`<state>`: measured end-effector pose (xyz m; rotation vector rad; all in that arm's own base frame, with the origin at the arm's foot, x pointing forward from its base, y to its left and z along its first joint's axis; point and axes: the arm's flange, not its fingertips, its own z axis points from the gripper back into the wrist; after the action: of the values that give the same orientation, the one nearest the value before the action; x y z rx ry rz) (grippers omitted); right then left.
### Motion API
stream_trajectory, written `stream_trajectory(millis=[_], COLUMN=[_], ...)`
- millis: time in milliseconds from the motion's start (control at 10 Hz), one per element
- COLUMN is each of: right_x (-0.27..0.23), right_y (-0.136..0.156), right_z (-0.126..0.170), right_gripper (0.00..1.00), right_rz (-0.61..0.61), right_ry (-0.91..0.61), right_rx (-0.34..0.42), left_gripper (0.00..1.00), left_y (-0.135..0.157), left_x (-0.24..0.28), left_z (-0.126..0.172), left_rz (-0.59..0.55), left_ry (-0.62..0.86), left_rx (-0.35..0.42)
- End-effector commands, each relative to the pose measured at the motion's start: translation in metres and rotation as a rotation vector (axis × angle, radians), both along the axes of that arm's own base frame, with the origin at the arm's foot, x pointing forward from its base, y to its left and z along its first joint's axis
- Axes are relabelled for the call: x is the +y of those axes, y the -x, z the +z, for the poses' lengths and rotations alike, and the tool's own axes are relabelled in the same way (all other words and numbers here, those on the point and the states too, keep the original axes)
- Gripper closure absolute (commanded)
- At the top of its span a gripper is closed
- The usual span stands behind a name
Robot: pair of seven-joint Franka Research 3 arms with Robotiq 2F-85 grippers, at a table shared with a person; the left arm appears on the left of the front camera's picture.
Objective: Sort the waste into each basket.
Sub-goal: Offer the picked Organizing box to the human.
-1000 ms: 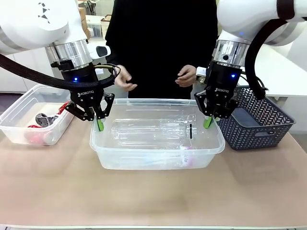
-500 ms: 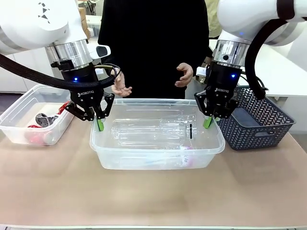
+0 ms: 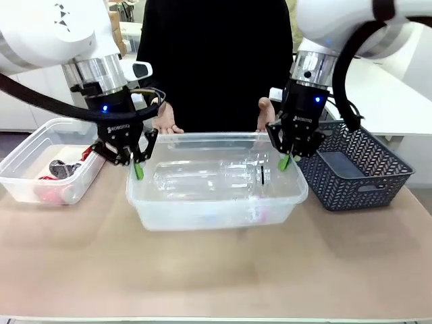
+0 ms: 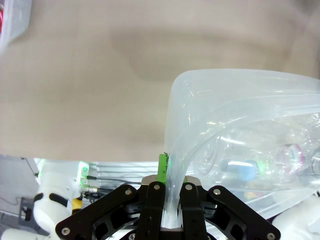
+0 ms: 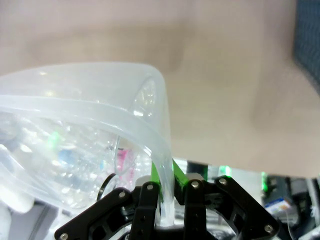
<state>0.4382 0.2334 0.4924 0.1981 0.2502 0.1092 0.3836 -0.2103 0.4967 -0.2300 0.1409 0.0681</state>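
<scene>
Clear tub of bottles hangs mid-table, my left gripper and right gripper pinching opposite rims; I should carry it evenly toward the person, keeping it level.

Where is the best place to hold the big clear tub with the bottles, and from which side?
Probably the rolled rim of the short end walls, from above. The clear tub is wide, so one claw per end fits: left claw and right claw each pinch a rim there.
</scene>
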Motion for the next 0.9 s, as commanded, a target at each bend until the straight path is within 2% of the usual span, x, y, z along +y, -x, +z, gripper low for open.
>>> stream_trajectory(millis=[0,200,400,500,800], right_x=[0.027,0.030,0.028,0.010,0.010], right_y=[-0.069,-0.104,-0.119,-0.109,-0.109], right_z=[0.011,-0.003,-0.021,-0.025,-0.025], right_gripper=[0.95,0.95,0.95,0.95,0.95], right_rz=[-0.016,-0.057,-0.117,-0.019,-0.019], right_ry=[-0.033,-0.022,-0.028,-0.011,-0.011], right_rx=[-0.019,0.015,0.003,0.005,0.005], left_gripper=[0.96,0.96,0.96,0.96,0.96], left_y=[-0.069,-0.096,-0.107,-0.106,-0.106], left_x=[-0.006,-0.008,-0.005,0.012,0.012], left_z=[0.001,-0.014,-0.029,-0.029,-0.029], left_rz=[0.062,0.052,0.056,0.046,0.046], left_ry=[-0.001,-0.003,0.014,-0.006,-0.006], left_rx=[-0.021,0.052,0.085,0.032,0.032])
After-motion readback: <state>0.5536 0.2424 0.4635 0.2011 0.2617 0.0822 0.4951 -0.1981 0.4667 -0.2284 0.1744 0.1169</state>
